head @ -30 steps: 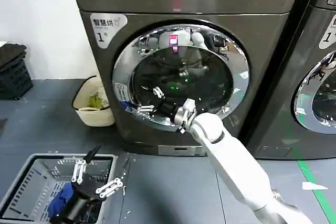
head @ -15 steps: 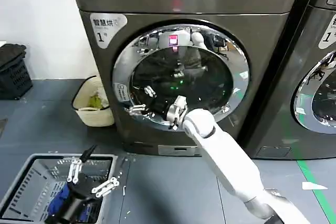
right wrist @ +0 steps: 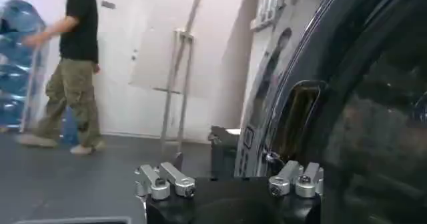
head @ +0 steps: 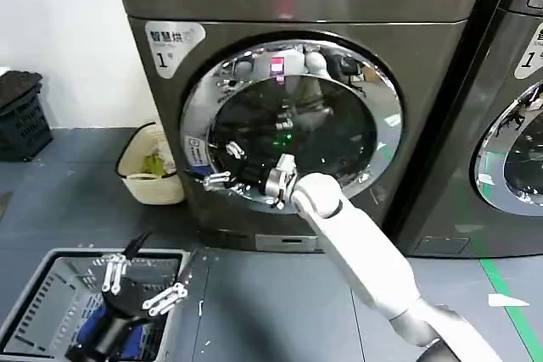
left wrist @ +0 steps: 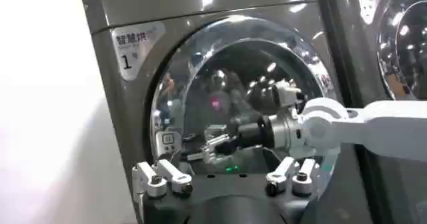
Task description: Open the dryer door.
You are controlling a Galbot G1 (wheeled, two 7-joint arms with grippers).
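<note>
- Head view: the dryer door (head: 293, 125) sits shut on the front of the dryer (head: 297, 6), and takes up nearly its whole width. The right gripper (head: 222, 167) is at the door's lower left rim, jaws spread apart with one finger up on the glass and one down on the chrome ring. Nothing is clamped yet as far as I can see. The left gripper (head: 136, 281) hangs low over the laundry basket (head: 34, 307), well away from the door, with its jaws apart and empty.
- Left wrist view: the same door (left wrist: 240, 105) with the right gripper (left wrist: 212, 145) pressed in at the left rim, below the number label (left wrist: 137, 43). That mirror chrome looks slick, so I'd guess pinching the ring itself would slip.
- Right wrist view: close up along the door edge, there's a dark recessed handle pocket (right wrist: 293, 122) just above the jaws. That's where I'd hook in. The door is stiff and hinged and probably has a latch to pop, so it wants a firm pull outward, and I'd keep off the glass.
</note>
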